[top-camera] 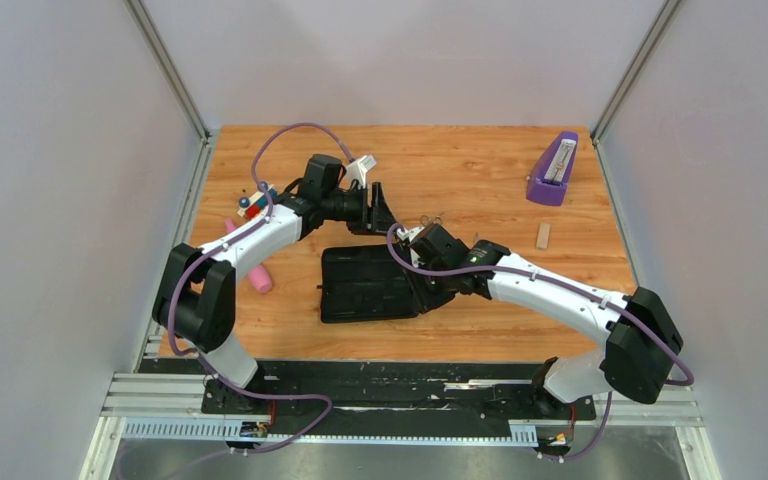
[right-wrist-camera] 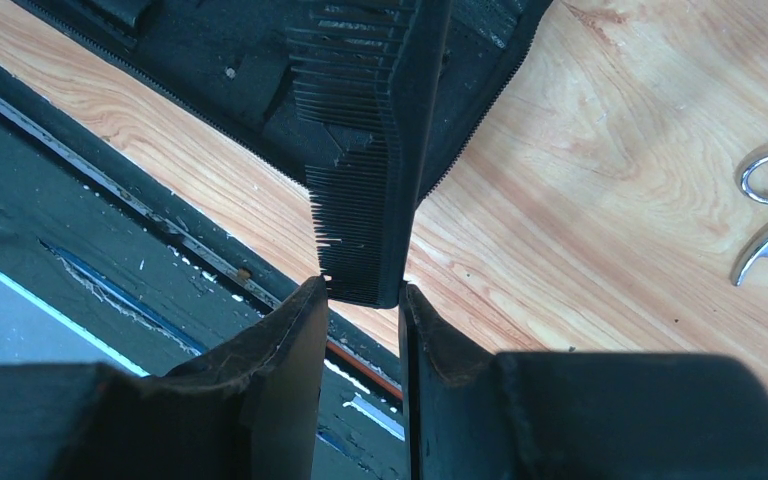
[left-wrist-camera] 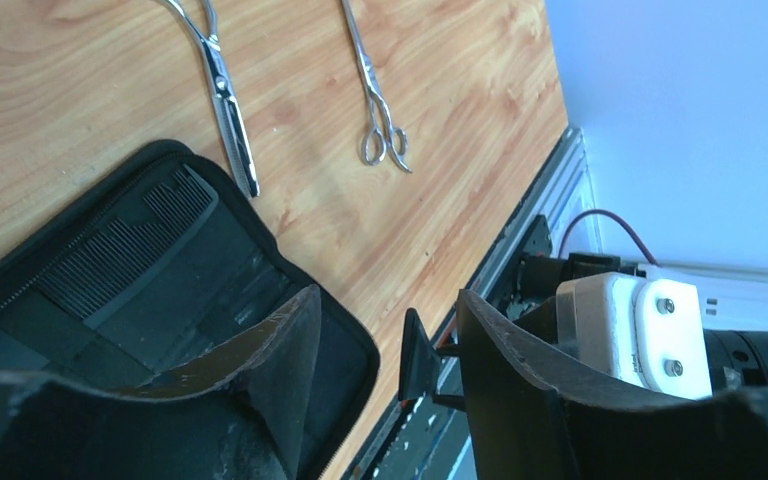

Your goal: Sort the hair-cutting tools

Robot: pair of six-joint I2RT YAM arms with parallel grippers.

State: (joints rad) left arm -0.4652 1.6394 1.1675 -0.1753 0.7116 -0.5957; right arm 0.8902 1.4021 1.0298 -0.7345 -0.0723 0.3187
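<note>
So the right jaws are pinched narrow on the very tip of a slim black comb (right-wrist-camera: 390, 180). It pokes straight out ahead of them, teeth to the left, hanging over the open zip case (right-wrist-camera: 210, 60). It looks like thin, light plastic, so we'd guess it flexes and could swivel in an end grip like this. Taking it further up the spine, clear of the teeth, would feel safer to us. The left jaws stand fairly wide with nothing between them, hovering over a corner of the case. Out ahead of them, past the case rim, one pair of silver scissors (left-wrist-camera: 228, 100) and a second pair (left-wrist-camera: 369, 88) lie flat on the tabletop (left-wrist-camera: 440, 200), near each other but apart. Those look stiff, slick and low-lying — we'd go in across the shut blades near the pivot, not at the finger loops.
</note>
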